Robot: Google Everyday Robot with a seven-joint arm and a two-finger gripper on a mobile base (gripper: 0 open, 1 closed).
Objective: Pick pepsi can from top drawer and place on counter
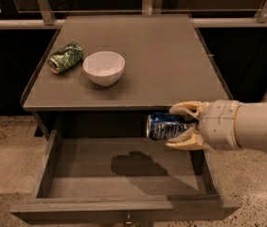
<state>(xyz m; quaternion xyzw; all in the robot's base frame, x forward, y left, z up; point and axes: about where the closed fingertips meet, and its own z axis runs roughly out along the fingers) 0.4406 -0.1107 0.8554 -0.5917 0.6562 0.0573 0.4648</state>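
The pepsi can [163, 126] is dark blue with a silver end facing left. It lies on its side in my gripper [179, 126], whose tan fingers [186, 109] are shut on it from above and below. I hold it in the air above the right back part of the open top drawer [124, 174], just below the front edge of the counter [171, 65]. Its shadow falls on the drawer's bare bottom. My white arm comes in from the right.
On the counter a white bowl [104, 67] stands at the left middle, with a green patterned can [65, 57] lying on its side to its left. A metal rail runs behind the counter. The drawer's knob [129, 218] shows at the bottom. The floor is speckled.
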